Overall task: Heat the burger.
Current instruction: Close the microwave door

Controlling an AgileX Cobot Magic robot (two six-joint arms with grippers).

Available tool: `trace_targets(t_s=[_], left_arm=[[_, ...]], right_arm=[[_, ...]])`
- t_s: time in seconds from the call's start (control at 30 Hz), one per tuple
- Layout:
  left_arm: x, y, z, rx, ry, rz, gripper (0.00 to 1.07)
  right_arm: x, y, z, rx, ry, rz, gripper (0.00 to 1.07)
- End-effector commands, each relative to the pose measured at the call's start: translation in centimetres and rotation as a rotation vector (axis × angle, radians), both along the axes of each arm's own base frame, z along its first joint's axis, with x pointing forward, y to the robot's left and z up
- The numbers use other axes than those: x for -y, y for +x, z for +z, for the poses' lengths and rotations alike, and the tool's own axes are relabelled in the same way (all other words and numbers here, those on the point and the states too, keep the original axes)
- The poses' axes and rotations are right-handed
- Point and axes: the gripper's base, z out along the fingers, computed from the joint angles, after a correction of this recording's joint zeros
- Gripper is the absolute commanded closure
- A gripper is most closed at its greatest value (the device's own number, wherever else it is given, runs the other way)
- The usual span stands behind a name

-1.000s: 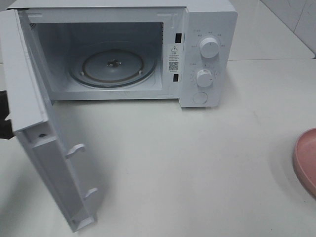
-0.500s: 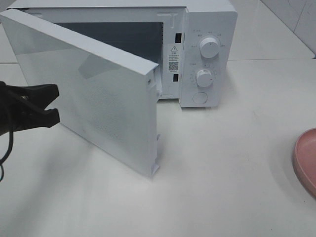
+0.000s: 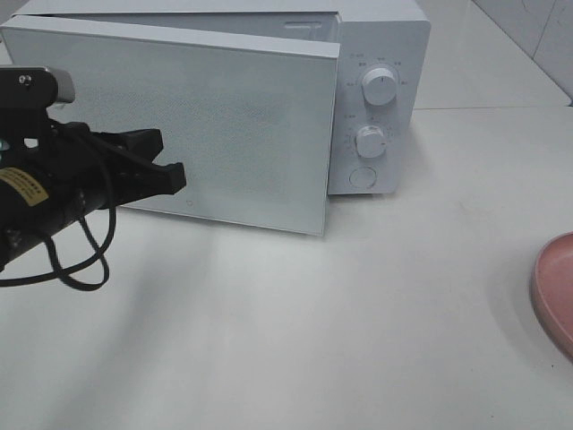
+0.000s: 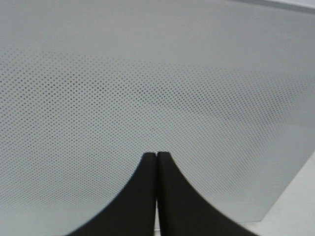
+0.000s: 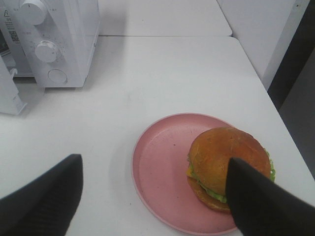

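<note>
The burger (image 5: 216, 152), with a golden-brown bun and green lettuce, lies on a round pink plate (image 5: 157, 167) at the table's right; only the plate's rim (image 3: 555, 287) shows in the high view. My right gripper (image 5: 152, 160) hovers over the plate, open, one finger on either side of it and holding nothing. The white microwave (image 3: 380, 36) stands at the back. Its door (image 3: 233, 125) is swung almost shut, its free edge still a little off the body. My left gripper (image 3: 179, 176) is shut, its tips (image 4: 156, 157) against the door's dotted front.
The microwave's two knobs (image 3: 380, 87) (image 3: 370, 141) and a round button (image 3: 362, 177) sit on its right panel. White tabletop (image 3: 358, 322) stretches between the microwave and the plate. The table's right edge (image 5: 275, 113) runs close to the plate.
The microwave door has swung from wide open to nearly shut. My left gripper has come in from the left and followed the door. The plate has stayed put.
</note>
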Motion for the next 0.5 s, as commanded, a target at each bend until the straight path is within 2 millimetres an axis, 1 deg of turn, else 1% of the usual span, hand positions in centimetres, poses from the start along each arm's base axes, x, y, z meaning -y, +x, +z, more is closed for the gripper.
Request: trace_targets(t_s=[0.03, 0.13, 0.17, 0.2, 0.27, 0.3, 0.37, 0.43, 0.47, 0.5], left_arm=[[1.4, 1.0, 0.6, -0.001, -0.036, 0.023, 1.07], [1.6, 1.2, 0.5, -0.006, -0.036, 0.021, 1.07], [2.1, 1.8, 0.6, -0.009, -0.035, 0.023, 1.07], [2.1, 1.8, 0.6, -0.009, -0.035, 0.023, 1.07], [3.1, 3.0, 1.0, 0.004, -0.036, 0.022, 1.07], [3.1, 3.0, 1.0, 0.004, -0.036, 0.022, 1.07], [3.6, 3.8, 1.2, 0.001, -0.052, 0.034, 1.07], [3.8, 4.1, 1.3, -0.002, -0.053, 0.034, 1.07], [4.1, 4.7, 1.4, 0.001, -0.063, 0.045, 1.07], [4.1, 4.7, 1.4, 0.001, -0.063, 0.045, 1.07]], right_arm=[[0.0, -0.4, 0.0, 0.023, -0.014, 0.001, 0.33], [0.0, -0.4, 0.0, 0.023, -0.014, 0.001, 0.33], [0.0, -0.4, 0.0, 0.023, -0.014, 0.001, 0.33], [0.0, -0.4, 0.0, 0.023, -0.014, 0.001, 0.33], [0.0, -0.4, 0.0, 0.023, -0.014, 0.001, 0.33], [0.0, -0.4, 0.0, 0.023, -0.014, 0.001, 0.33], [0.0, -0.4, 0.0, 0.023, -0.014, 0.001, 0.33], [0.0, -0.4, 0.0, 0.023, -0.014, 0.001, 0.33], [0.0, -0.4, 0.0, 0.023, -0.014, 0.001, 0.33], [0.0, -0.4, 0.0, 0.023, -0.014, 0.001, 0.33]])
